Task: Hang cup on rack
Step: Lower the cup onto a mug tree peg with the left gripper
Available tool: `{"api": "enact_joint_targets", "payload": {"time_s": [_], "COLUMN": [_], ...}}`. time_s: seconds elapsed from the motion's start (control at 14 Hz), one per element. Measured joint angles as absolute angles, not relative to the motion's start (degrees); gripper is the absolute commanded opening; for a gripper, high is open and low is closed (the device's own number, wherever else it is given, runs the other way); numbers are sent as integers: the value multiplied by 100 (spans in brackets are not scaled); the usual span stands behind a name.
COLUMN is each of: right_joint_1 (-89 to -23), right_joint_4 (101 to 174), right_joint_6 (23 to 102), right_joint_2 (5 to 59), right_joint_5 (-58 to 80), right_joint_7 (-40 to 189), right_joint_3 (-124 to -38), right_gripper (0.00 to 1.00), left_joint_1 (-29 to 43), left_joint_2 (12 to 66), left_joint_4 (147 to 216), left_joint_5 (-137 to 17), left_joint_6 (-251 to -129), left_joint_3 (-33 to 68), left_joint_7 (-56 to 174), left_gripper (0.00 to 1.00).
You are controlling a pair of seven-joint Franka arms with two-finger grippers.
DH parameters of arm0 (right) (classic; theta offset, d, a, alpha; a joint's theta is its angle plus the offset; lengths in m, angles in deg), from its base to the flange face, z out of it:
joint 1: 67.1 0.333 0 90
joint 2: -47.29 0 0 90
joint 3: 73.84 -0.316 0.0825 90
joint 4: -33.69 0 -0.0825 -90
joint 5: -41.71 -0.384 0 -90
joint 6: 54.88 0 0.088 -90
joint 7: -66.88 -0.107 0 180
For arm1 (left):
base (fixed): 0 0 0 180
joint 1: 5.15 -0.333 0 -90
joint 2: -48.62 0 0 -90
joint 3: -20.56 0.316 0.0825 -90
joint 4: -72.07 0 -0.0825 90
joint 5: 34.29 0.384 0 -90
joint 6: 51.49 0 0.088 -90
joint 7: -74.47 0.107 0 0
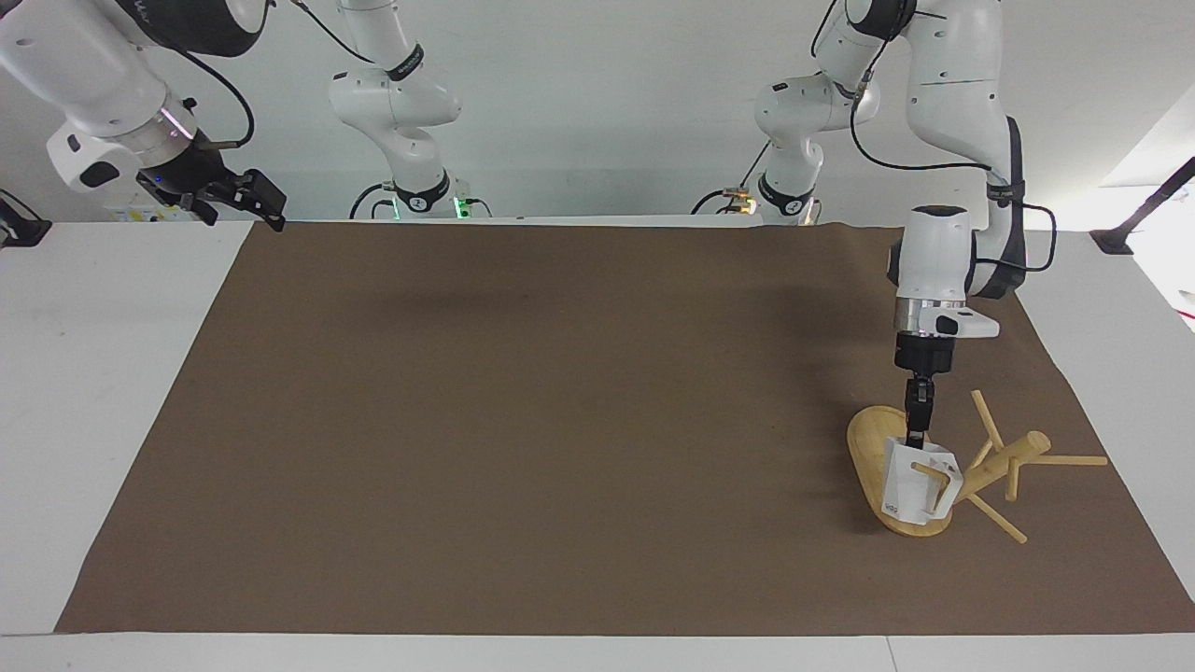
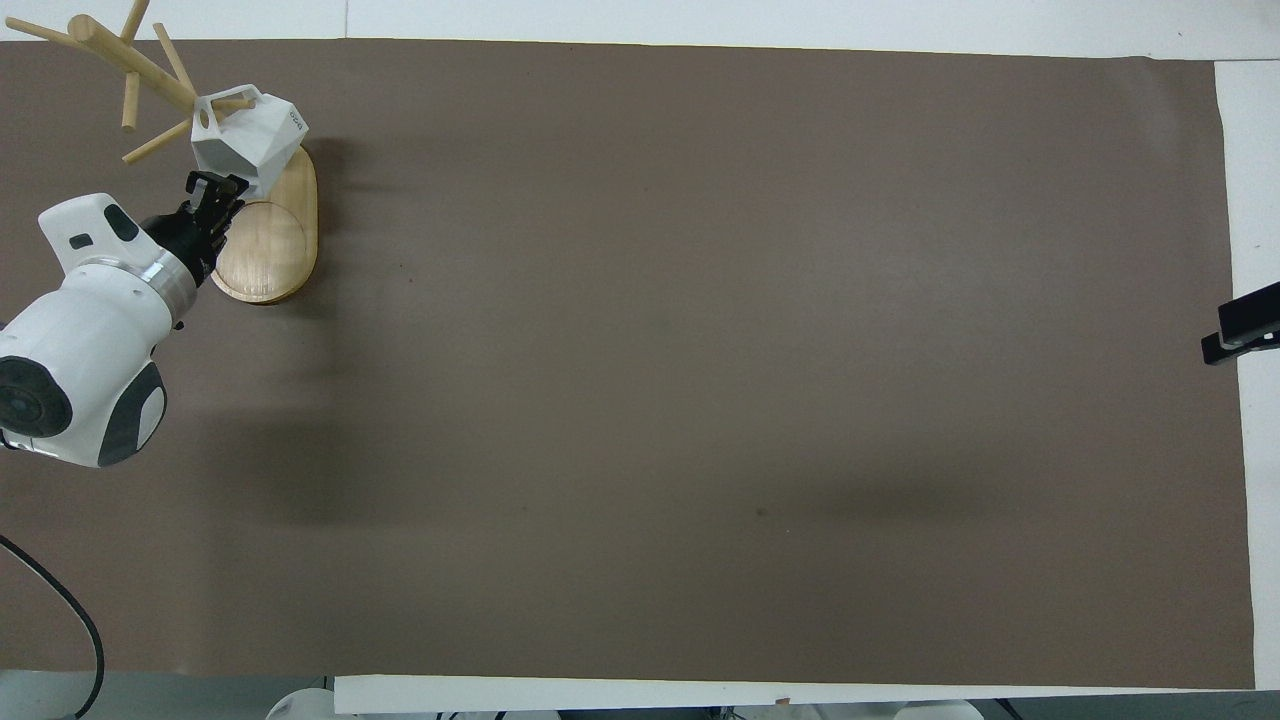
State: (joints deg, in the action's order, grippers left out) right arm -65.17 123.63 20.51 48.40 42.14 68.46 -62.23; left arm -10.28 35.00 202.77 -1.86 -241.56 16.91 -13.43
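Observation:
The white faceted cup [image 1: 910,485] is at the bamboo rack [image 1: 1004,459], over the end of its oval base [image 1: 873,443] where the post rises. Its squared handle [image 1: 945,471] sits around one thin peg. My left gripper [image 1: 915,435] comes down from above and is opening at the cup's rim. In the overhead view the cup [image 2: 255,140] is beside the post [image 2: 130,62], with a peg through its handle and the left gripper [image 2: 215,185] at its rim. My right gripper [image 1: 245,207] is open and empty, raised over the table's corner at the right arm's end.
A brown mat [image 1: 560,420] covers most of the white table. The rack stands at the left arm's end, with pegs [image 1: 1069,459] sticking outward toward the mat's edge. The right gripper's tip [image 2: 1240,330] shows at the mat's edge.

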Motion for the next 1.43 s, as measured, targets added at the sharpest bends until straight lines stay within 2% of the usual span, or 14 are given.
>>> {"api": "enact_joint_targets", "payload": {"time_s": [0.14,0.36,0.64,1.21,1.43], "right_joint_1": [-6518,-6517,-6516,-6516,-6516], "right_joint_4": [12372,12377,12382,12383,12383], "right_joint_6": [2051,2051,2051,2051,2051], "right_joint_2": [4840,4840,4840,4840,4840], "right_joint_5": [4214,4214,4214,4214,4214], "right_joint_7": [6846,6846,6846,6846,6846], "right_joint_3": [-6214,-6213,-6213,-6213,-6213], "right_gripper": [100,100,100,100,100], "left_joint_1": [-1041,-1004,-705,-249,142], "left_joint_2": [3703,4230,4653,4885,4927], "left_joint_4": [20262,20276,20302,20275,20008], "left_joint_5": [-186,-183,-182,-397,-725], "left_joint_6": [-23709,-22346,-21297,-20668,-20071], "left_joint_3": [1697,1653,1597,1551,1533], "left_joint_7": [-1363,-1363,-1363,-1392,-1393], "left_gripper": [100,100,100,100,99]}}
